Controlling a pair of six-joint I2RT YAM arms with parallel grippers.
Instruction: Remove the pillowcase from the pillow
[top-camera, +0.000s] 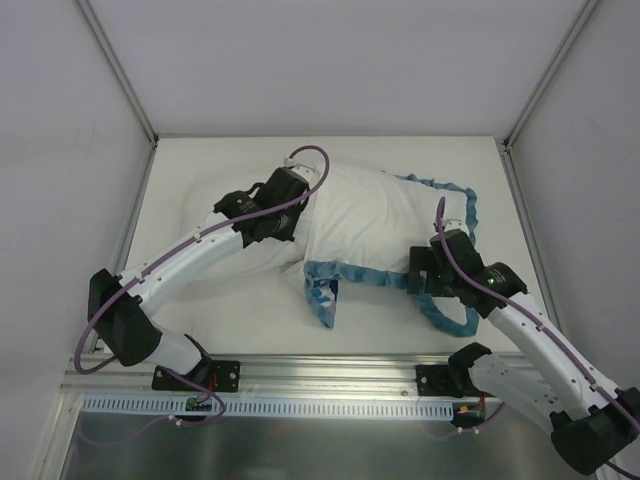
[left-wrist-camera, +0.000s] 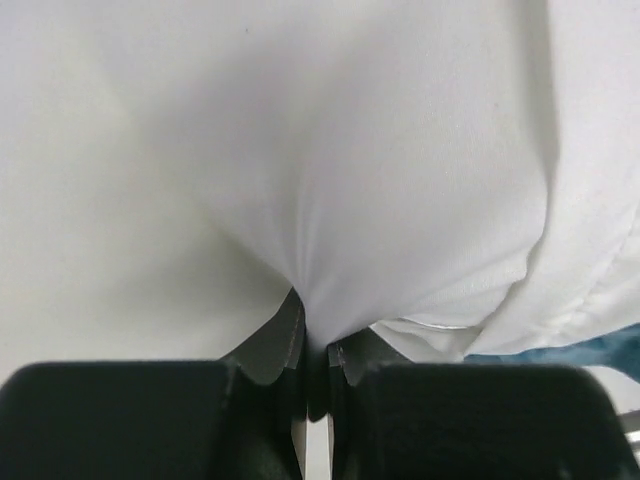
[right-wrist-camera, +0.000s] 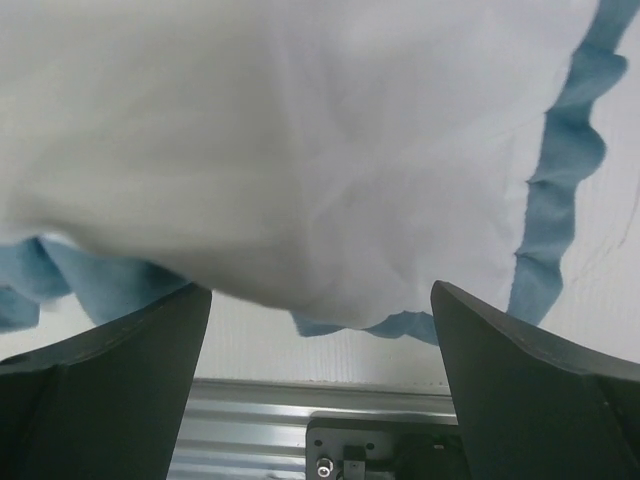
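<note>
The plain white pillow (top-camera: 215, 200) lies at the table's back left and fills the left wrist view (left-wrist-camera: 330, 180). The pillowcase (top-camera: 370, 220), white inside out with teal ruffle (top-camera: 460, 215), spreads to the right; a patterned flap (top-camera: 325, 300) hangs toward the front. My left gripper (top-camera: 298, 212) is shut on a pinch of plain white fabric (left-wrist-camera: 315, 335), apparently the pillow's, beside the pillowcase's hemmed fold (left-wrist-camera: 590, 230). My right gripper (top-camera: 408, 270) is open and empty (right-wrist-camera: 320, 290), with the pillowcase's white cloth (right-wrist-camera: 300, 150) and ruffle (right-wrist-camera: 570, 170) just past its fingertips.
An aluminium rail (top-camera: 330, 375) runs along the table's near edge and shows below the right fingers (right-wrist-camera: 300, 420). Grey enclosure walls and metal posts (top-camera: 120, 70) bound the table at back and sides. Purple cables loop over both arms.
</note>
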